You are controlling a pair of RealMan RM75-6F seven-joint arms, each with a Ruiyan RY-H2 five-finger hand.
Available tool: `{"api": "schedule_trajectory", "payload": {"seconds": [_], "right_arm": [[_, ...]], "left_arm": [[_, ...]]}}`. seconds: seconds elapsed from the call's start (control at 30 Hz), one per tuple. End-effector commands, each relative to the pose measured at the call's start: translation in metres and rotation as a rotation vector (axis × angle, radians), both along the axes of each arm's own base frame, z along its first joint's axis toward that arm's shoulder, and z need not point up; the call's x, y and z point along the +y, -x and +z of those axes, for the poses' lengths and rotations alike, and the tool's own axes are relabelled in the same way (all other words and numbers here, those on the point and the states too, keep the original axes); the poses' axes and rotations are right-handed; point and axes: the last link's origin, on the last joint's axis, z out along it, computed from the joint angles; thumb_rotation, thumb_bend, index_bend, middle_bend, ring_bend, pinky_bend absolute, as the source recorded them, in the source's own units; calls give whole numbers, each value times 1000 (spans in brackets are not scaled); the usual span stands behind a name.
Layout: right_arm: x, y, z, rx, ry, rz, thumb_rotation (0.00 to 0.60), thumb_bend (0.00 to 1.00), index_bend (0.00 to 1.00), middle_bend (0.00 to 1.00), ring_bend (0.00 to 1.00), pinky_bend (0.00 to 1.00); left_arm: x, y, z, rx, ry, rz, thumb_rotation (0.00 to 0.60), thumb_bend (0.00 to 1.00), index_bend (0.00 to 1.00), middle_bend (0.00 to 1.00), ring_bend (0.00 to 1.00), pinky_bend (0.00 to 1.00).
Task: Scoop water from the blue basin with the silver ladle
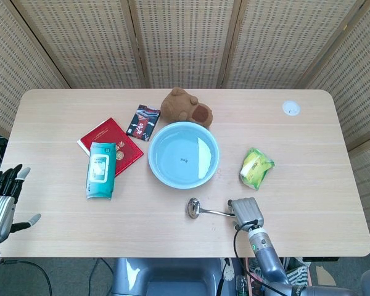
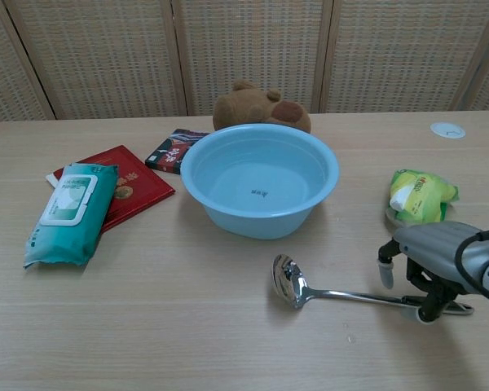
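The blue basin (image 1: 184,154) (image 2: 259,179) holds water and stands mid-table. In front of it lies the silver ladle (image 1: 200,210) (image 2: 342,295), bowl to the left, dark-tipped handle pointing right. My right hand (image 1: 246,213) (image 2: 436,259) hovers palm-down over the handle's end. Its fingertips (image 2: 428,313) reach down to the table beside the handle, the thumb stands apart, and nothing is gripped. My left hand (image 1: 1,203) is off the table's left front edge with fingers spread, holding nothing.
A yellow-green packet (image 1: 256,167) (image 2: 420,195) lies just behind my right hand. A brown plush toy (image 1: 186,106) sits behind the basin. A teal wipes pack (image 1: 101,169), a red booklet (image 1: 105,134) and a dark sachet (image 1: 145,121) lie left. A white disc (image 1: 290,108) is far right.
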Motion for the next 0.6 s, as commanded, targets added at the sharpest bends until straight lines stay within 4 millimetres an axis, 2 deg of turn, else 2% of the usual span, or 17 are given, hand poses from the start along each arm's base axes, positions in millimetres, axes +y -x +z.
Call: {"api": "schedule_trajectory", "payload": {"seconds": [0.03, 0.33, 0.6], "right_arm": [[0, 3, -4, 19, 0, -4, 600, 292, 456, 912, 844, 1000], [-4, 12, -12, 80, 13, -16, 600, 292, 456, 912, 844, 1000], [-5, 12, -15, 88, 12, -25, 600, 293, 456, 912, 844, 1000]], "left_arm": [[0, 0, 0, 0, 0, 1, 600, 0, 0, 0, 0, 0], [1, 1, 1, -5, -5, 5, 600, 0, 0, 0, 0, 0], [0, 1, 1, -4, -2, 6, 600, 0, 0, 0, 0, 0]]}}
